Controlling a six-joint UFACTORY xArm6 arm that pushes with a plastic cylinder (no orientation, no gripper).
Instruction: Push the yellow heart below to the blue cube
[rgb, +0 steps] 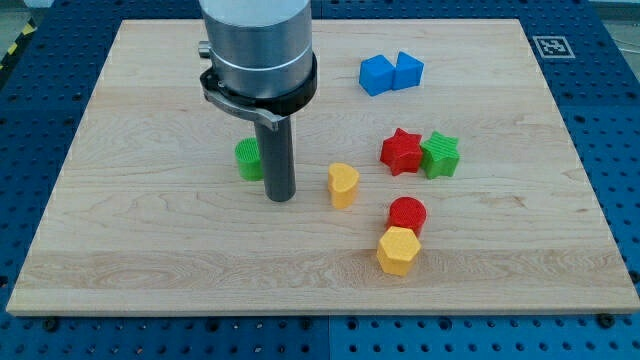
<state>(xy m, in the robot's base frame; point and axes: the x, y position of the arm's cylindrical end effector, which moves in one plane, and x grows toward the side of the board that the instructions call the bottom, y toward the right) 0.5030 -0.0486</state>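
Observation:
The yellow heart (343, 185) stands near the middle of the wooden board (150, 250). My tip (280, 197) rests on the board just to the heart's left, a short gap away. The blue cube (408, 70) sits near the view's top right, touching a second blue block (376, 76) on its right. The heart is well below and to the left of the blue blocks.
A green cylinder (247, 159) sits partly hidden behind the rod on its left. A red star (401, 152) and a green star (440, 155) touch to the heart's right. A red cylinder (407, 214) and a yellow hexagon (398, 251) lie lower right.

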